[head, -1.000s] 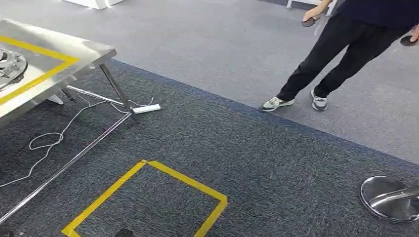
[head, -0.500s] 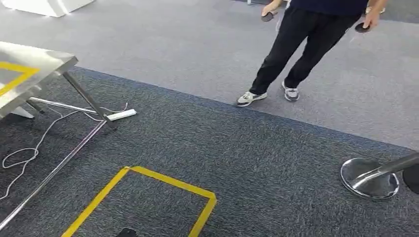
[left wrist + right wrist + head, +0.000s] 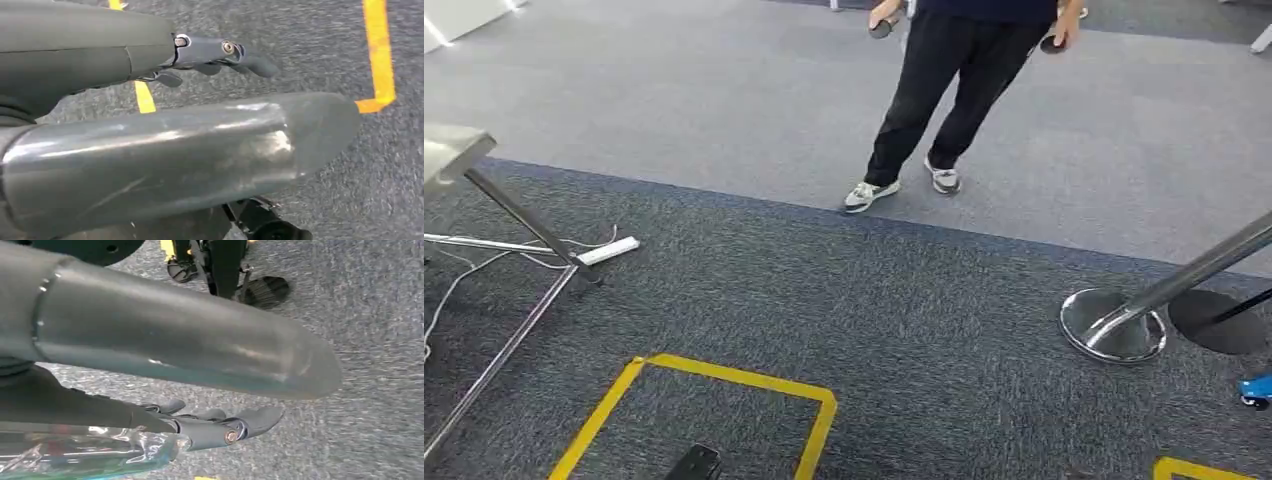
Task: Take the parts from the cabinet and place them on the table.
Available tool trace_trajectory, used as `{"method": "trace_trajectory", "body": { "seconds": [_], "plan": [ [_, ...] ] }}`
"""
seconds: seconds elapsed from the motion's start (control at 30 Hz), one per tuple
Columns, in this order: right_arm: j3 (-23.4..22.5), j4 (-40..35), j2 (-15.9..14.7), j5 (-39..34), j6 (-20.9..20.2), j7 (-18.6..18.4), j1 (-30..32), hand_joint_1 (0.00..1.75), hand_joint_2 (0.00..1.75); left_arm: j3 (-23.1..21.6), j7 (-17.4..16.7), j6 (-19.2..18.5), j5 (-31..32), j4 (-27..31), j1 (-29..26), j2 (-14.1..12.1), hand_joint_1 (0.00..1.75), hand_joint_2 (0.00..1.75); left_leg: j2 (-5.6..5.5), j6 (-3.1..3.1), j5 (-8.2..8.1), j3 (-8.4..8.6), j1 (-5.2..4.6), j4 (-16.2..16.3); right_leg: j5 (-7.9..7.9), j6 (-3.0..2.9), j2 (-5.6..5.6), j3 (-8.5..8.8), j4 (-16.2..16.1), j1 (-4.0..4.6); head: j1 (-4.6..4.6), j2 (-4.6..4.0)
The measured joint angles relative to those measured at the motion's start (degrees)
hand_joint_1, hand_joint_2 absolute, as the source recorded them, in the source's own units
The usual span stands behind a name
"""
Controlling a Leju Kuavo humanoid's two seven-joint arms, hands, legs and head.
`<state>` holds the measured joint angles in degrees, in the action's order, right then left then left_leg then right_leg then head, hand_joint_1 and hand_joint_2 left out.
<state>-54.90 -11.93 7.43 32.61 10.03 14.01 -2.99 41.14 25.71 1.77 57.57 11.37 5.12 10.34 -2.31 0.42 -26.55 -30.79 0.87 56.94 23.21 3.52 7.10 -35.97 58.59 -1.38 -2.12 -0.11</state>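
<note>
A corner of the steel table sits at the left edge of the head view. No part is in sight, only a small blue corner of what may be a cabinet at the right edge. My left hand hangs over the dark carpet, with its fingers stretched out apart from the thick thumb and nothing between them. My right hand also hangs over the carpet, its fingers straight and holding nothing. A clear glossy sheet lies along the far side of that hand; I cannot tell what it is.
A person in dark trousers stands ahead on the lighter carpet, a dark round thing in each hand. A chrome post base and a black disc base stand at right. Yellow floor tape marks a square; a power strip lies by the table leg.
The whole picture has swung right: the table has slid out to the left edge, the person now stands near the middle, and the chrome post base has come further in.
</note>
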Motion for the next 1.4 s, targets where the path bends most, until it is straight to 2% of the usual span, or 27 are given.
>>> {"method": "trace_trajectory", "body": {
  "seconds": [0.03,0.07,0.13,0.17,0.2,0.27,0.3,0.33,0.47,0.5,0.57,0.63,0.67,0.7,0.77,0.8,0.83,0.87,0.97,1.0,1.07,1.13,1.2,1.27,1.3,1.33,1.4],
  "plan": [
    [0.0,0.0,0.0,0.2,0.5,-1.0,0.1,0.00,0.00,-0.2,-0.4,0.2,0.2,0.0,-0.1,0.1,0.00,0.00,0.42,0.36,0.04,0.03,-0.19,0.0,1.33,-0.05,-3.16,-0.73,1.8,0.38,-0.47,0.00],
    [0.0,0.0,-0.1,0.2,0.9,-2.2,0.0,0.00,0.00,-0.2,-0.9,0.4,0.3,0.0,-0.4,0.3,0.00,0.00,1.11,0.72,0.02,0.01,-0.36,0.0,3.62,0.02,-5.00,-2.52,5.6,0.46,-0.88,0.00],
    [-0.1,0.0,-0.1,0.2,1.5,-4.1,0.0,0.00,0.00,-0.2,-2.0,1.1,0.6,0.0,-1.4,0.4,0.00,0.00,2.79,0.94,-0.03,0.01,-0.77,0.0,7.79,0.13,-6.32,-6.48,14.5,0.46,-0.83,0.00],
    [-0.1,0.0,-0.1,0.1,1.7,-4.8,0.1,0.00,0.00,-0.2,-2.5,1.3,0.6,0.0,-1.8,0.4,0.00,0.00,3.58,1.04,-0.10,-0.02,-0.92,0.0,8.58,0.16,-6.61,-7.51,17.1,0.47,-0.83,0.00],
    [-0.2,0.0,-0.2,-0.1,1.7,-5.0,0.2,0.00,0.00,-0.2,-2.7,1.3,0.6,0.0,-2.1,0.4,0.00,0.00,4.19,1.04,-0.12,-0.02,-1.00,0.0,8.02,0.14,-6.75,-7.18,16.9,0.47,-0.83,0.00],
    [-0.4,0.0,-0.3,-0.2,1.5,-4.6,0.4,0.00,0.00,-0.2,-2.9,1.1,0.5,0.0,-2.1,0.2,0.00,0.00,5.17,0.92,-0.24,0.10,-1.07,0.0,4.29,-0.20,-7.21,-2.98,10.0,0.59,-0.85,0.00],
    [-0.5,0.0,-0.3,-0.2,1.1,-4.0,0.2,0.00,0.00,-0.2,-2.9,0.9,0.4,0.0,-2.0,0.2,0.00,0.00,5.71,0.74,-0.36,0.30,-1.07,0.1,2.24,-0.44,-8.51,0.38,4.3,0.76,-0.85,0.00],
    [-0.5,0.0,-0.3,0.0,0.7,-3.4,-0.1,0.00,0.00,-0.2,-2.7,0.7,0.1,0.0,-1.9,0.0,0.00,0.00,6.17,0.47,-0.54,0.47,-1.30,0.1,2.55,-0.63,-11.31,2.18,0.9,1.16,-0.87,0.00],
    [-0.4,0.0,-0.4,0.9,0.7,-3.8,-0.9,0.00,0.00,-0.1,-2.9,-0.1,-1.2,0.0,0.2,0.1,0.00,0.00,7.79,-0.57,-0.50,0.50,-1.58,0.0,2.07,-1.98,-9.17,2.10,0.4,1.57,-0.72,0.00],
    [-0.4,0.0,-0.4,1.0,0.6,-3.8,-0.9,0.00,0.00,-0.1,-3.7,-0.1,-1.2,0.0,0.5,0.2,0.00,0.00,7.35,-1.03,-0.91,0.49,-1.44,0.3,1.68,-2.50,-8.65,2.34,0.0,1.12,-0.66,0.00],
    [-0.4,0.0,-0.6,1.4,0.3,-3.9,-1.1,0.00,0.00,-0.1,-4.0,0.0,-1.2,0.0,0.4,0.2,0.00,0.00,3.84,-1.64,-4.15,-1.42,-1.22,4.9,1.49,-2.82,-7.50,2.16,-0.1,0.95,-0.31,0.00],
    [-0.4,0.0,-0.7,2.0,-0.2,-3.7,-1.4,0.00,0.00,0.0,-4.1,0.2,-1.3,0.0,-0.4,0.1,0.00,0.00,3.18,-1.97,-7.78,-5.50,-0.95,13.2,1.35,-3.08,-5.93,1.92,-0.1,0.96,-0.35,0.00],
    [-0.4,0.0,-0.7,2.3,-0.4,-3.6,-1.4,0.00,0.00,0.1,-4.1,0.2,-1.4,0.0,-0.7,0.1,0.00,0.00,3.05,-2.01,-8.22,-6.88,-0.91,15.6,1.34,-3.08,-5.19,1.86,-0.1,0.95,-0.24,0.00],
    [-0.3,0.0,-0.7,2.5,-0.5,-3.5,-1.2,0.00,0.00,0.2,-4.0,0.2,-1.6,0.0,-0.8,0.0,0.00,0.00,3.02,-2.01,-7.35,-7.23,-0.85,15.7,1.31,-3.03,-4.50,1.87,-0.1,0.93,-0.33,0.00],
    [-0.2,0.0,-0.7,3.0,-0.7,-3.5,-1.0,0.00,0.00,0.4,-3.8,0.2,-2.0,0.0,-0.4,-0.1,0.00,0.00,2.74,-1.90,-2.60,-4.85,-0.73,9.8,1.16,-2.79,-3.24,1.89,-0.1,0.78,-0.33,0.00],
    [-0.1,0.0,-0.7,3.1,-0.7,-3.4,-1.1,0.00,0.00,0.5,-3.8,0.2,-2.2,0.0,-0.1,-0.1,0.00,0.00,1.78,-1.86,-0.38,-2.81,-0.58,5.5,1.07,-2.60,-2.68,1.89,-0.1,0.67,-0.33,0.00],
    [0.0,0.0,-0.7,3.2,-0.8,-3.4,-1.2,0.00,0.00,0.6,-3.8,0.2,-2.4,0.0,-0.1,-0.1,0.00,0.00,-1.13,-1.92,0.59,-1.11,-0.17,2.0,0.97,-2.32,-2.20,1.75,-0.1,0.59,-0.24,0.00],
    [0.0,0.0,-0.8,3.3,-0.8,-3.3,-1.4,0.00,0.00,0.8,-3.7,0.1,-2.4,0.0,0.0,0.0,0.00,0.00,-2.19,-1.62,0.01,-0.66,0.05,0.0,1.11,-1.93,-1.49,1.31,0.6,0.92,-0.28,0.00],
    [0.1,0.0,-0.8,3.3,-1.1,-3.3,-1.0,0.00,0.00,1.0,-3.7,0.1,-2.3,0.0,0.0,0.0,0.00,0.00,-0.98,-0.47,0.33,-0.76,-0.64,0.4,0.32,-0.59,-0.16,0.97,-0.4,0.30,-0.24,0.00],
    [0.1,0.0,-0.8,3.3,-1.1,-3.4,-0.8,0.00,0.00,1.0,-3.7,0.2,-2.2,0.0,0.0,0.0,0.00,0.00,0.05,0.24,0.78,-0.56,-0.18,-0.3,0.44,-0.28,-0.09,0.37,-0.1,0.19,-0.17,0.00],
    [0.1,0.0,-0.8,3.4,-1.1,-3.6,-1.0,0.00,0.00,1.0,-3.8,0.2,-2.2,0.0,-0.1,0.0,0.00,0.00,1.04,0.91,0.81,-0.53,-0.46,-0.4,3.80,-0.15,-5.02,-1.89,4.9,0.66,-0.81,0.00],
    [0.2,0.0,-0.8,3.5,-1.0,-3.9,-1.2,0.00,0.00,1.1,-3.8,0.4,-2.2,0.0,-0.5,0.0,0.00,0.00,2.60,1.10,0.72,-0.56,-0.79,-0.4,8.07,0.07,-6.50,-6.05,14.0,0.63,-0.72,0.00],
    [0.1,0.0,-0.9,3.7,-1.0,-4.3,-1.0,0.00,0.00,1.2,-3.8,0.4,-2.2,0.0,-0.7,-0.1,0.00,0.00,3.88,1.12,0.69,-0.56,-0.90,-0.4,8.59,0.20,-6.75,-7.24,17.4,0.64,-0.75,0.00],
    [0.1,0.0,-0.9,3.9,-0.9,-4.3,-0.8,0.00,0.00,1.3,-3.8,0.4,-2.2,0.0,-0.7,-0.1,0.00,0.00,4.90,1.02,0.61,-0.47,-0.90,-0.3,4.89,0.07,-7.16,-3.19,10.5,0.64,-0.79,0.00],
    [0.1,0.0,-0.9,3.9,-0.9,-4.3,-0.9,0.00,0.00,1.3,-3.8,0.4,-2.2,0.0,-0.7,0.0,0.00,0.00,5.46,0.80,0.46,-0.29,-0.90,-0.3,2.70,-0.01,-8.49,0.30,4.5,0.66,-0.77,0.00],
    [0.1,0.0,-0.9,3.9,-0.9,-4.3,-1.1,0.00,0.00,1.3,-3.8,0.4,-2.2,0.0,-0.7,-0.1,0.00,0.00,5.94,0.49,0.28,-0.10,-1.12,-0.2,2.66,-0.08,-11.46,2.47,0.6,0.82,-0.79,0.00],
    [0.2,0.0,-0.9,3.9,-0.9,-4.3,-1.4,0.00,0.00,1.4,-3.8,0.4,-2.2,0.0,-0.7,-0.1,0.00,0.00,6.52,-0.09,0.06,-0.07,-1.56,0.0,2.46,-1.07,-10.19,2.80,0.3,1.01,-0.41,0.00]
  ]
}}
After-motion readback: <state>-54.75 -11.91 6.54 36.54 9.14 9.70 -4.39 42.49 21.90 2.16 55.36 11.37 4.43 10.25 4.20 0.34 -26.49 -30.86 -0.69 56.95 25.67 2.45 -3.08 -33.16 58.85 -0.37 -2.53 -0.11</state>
